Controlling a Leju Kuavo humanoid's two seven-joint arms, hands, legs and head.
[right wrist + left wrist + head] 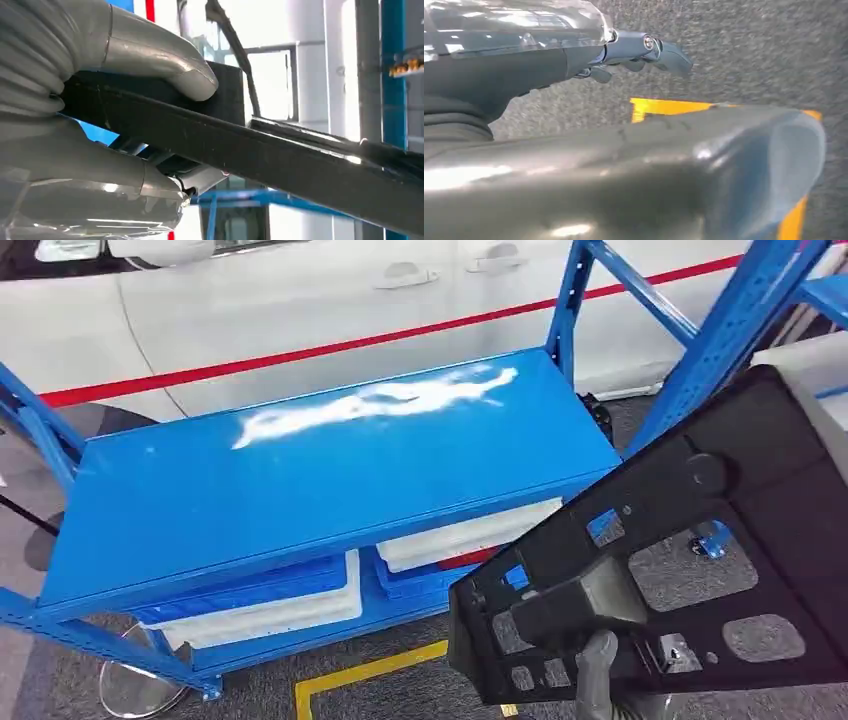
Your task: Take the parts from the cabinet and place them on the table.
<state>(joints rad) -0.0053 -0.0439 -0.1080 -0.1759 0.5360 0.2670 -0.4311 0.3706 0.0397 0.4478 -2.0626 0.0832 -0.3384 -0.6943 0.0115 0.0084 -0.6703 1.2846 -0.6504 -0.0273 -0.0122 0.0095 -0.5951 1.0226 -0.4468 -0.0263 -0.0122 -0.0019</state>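
Head view: R hand (598,665) comes up from the lower edge, holding a large black plastic part (680,550), a flat frame-like panel w/ cut-out openings and moulded holes. Part is held up in the air, tilted, its upper end toward the right edge, lower end near bottom centre; it sits in front of the blue rack's right upright (725,335) and overlaps the front right corner of the rack. In the R wrist view the thick grey thumb (160,62) presses on one face of the part (280,160), grey fingers (195,177) curl under the other face, so the edge is clamped between them; firm hold. Blue steel rack, top shelf (320,475) bare, glare patch on it. Lower level under it: blue and white bins (265,600) on the left, more blue/white bins (455,545) toward the right, stacked side by side. Behind the rack: white car body (300,300) w/ red stripe. Floor: grey carpet (400,695), yellow tape line (365,672) just in front of the rack. L hand (644,50) in the L wrist view: hangs over the grey carpet and yellow tape, fingers loosely curled, apart from the thumb, nothing in them. A blurred grey body close to the lens crosses that view; can't tell what it is.
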